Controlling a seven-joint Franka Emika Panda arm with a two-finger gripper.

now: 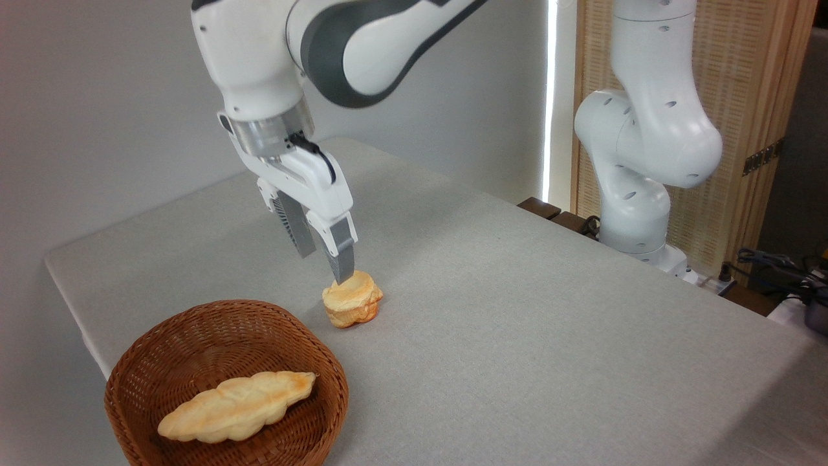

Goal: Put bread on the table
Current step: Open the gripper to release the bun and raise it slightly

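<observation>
A long bread (237, 406) lies in the basket (129, 369). Past it, the bun (352, 299) sits on the table (550, 323), so the job looks nearly done. The gripper (326, 259) is just above, fingers apart, holding nothing.

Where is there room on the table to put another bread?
The table is bare to the right of the bun, up to the arm's base, and along the back edge. It is crowded at the front left: basket and long bread.
</observation>
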